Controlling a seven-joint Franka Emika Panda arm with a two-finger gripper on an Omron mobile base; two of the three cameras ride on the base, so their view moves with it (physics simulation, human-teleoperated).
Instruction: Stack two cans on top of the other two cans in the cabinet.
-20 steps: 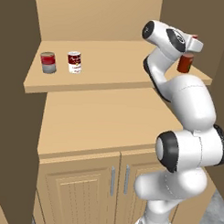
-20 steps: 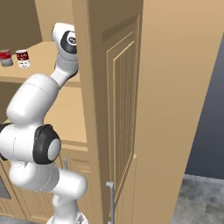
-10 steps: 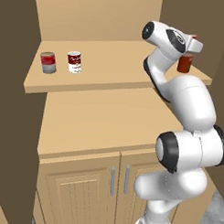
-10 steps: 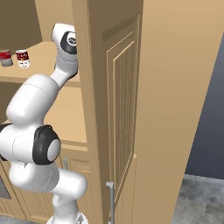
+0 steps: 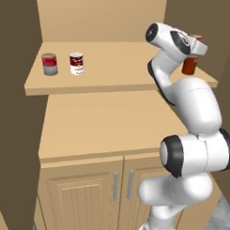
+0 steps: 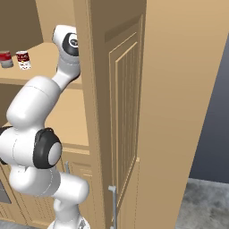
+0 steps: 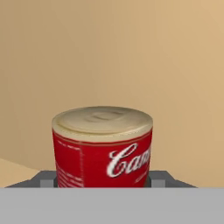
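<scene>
My gripper (image 7: 103, 177) is shut on a red can (image 7: 103, 146) with white script; its grey fingers (image 7: 46, 177) press both sides of the can. In the left base view the gripper (image 5: 193, 53) holds this can (image 5: 189, 66) upright at the far right end of the cabinet shelf (image 5: 113, 79); I cannot tell whether it touches the shelf. At the shelf's left end stand a can that is red on top and grey below (image 5: 49, 64) and a dark-red-and-white labelled can (image 5: 76, 64), side by side; both also show in the right base view (image 6: 5, 59), (image 6: 23, 60).
Below the shelf lies the tan counter (image 5: 107, 126), over two shut panelled doors (image 5: 81, 195) with metal handles. A dark brown side wall (image 5: 17, 85) rises on the left. A tall cabinet side panel (image 6: 120, 112) hides my hand in the right base view.
</scene>
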